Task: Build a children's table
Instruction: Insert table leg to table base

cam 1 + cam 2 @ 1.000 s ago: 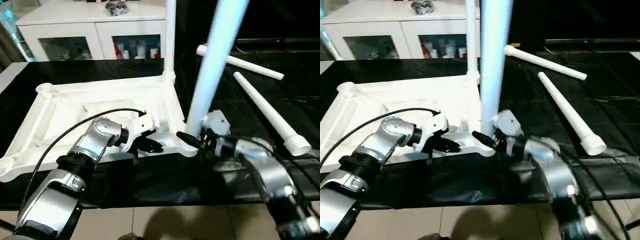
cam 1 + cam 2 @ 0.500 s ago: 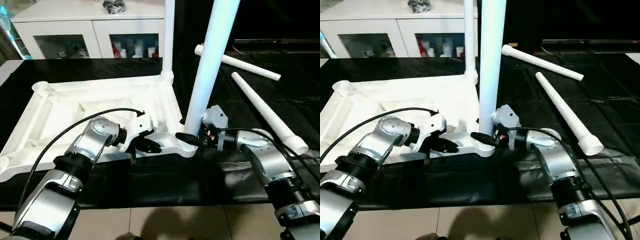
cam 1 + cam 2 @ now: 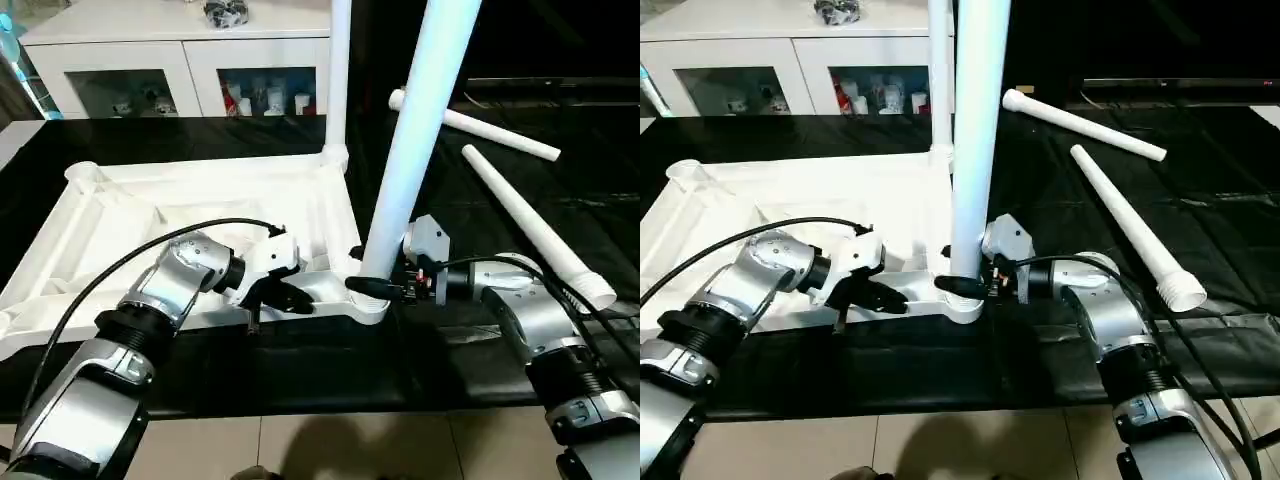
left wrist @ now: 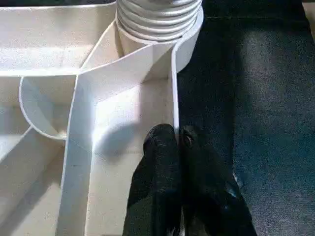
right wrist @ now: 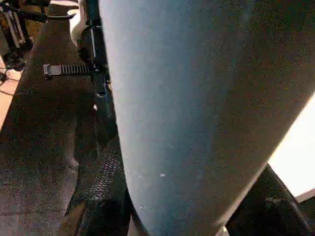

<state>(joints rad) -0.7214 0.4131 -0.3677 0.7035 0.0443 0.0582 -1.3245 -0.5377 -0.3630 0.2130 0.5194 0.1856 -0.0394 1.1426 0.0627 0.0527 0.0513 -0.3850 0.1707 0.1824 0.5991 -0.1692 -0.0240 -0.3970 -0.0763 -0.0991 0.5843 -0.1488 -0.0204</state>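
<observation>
Standing in right gripper [image 3: 372, 286], leg [image 3: 415, 140] seemingly socketed.

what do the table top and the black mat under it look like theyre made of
Table top: seemingly moulded plastic, white and smooth with a slight sheen, going by its thin ribs and rounded corner socket. Mat: probably fabric, matte black, with a fine woven texture showing in the left wrist view.

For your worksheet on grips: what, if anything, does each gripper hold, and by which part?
The right gripper clasps the standing leg near its base, above the corner socket. The left gripper is shut on the tabletop's thin edge rim.
</observation>
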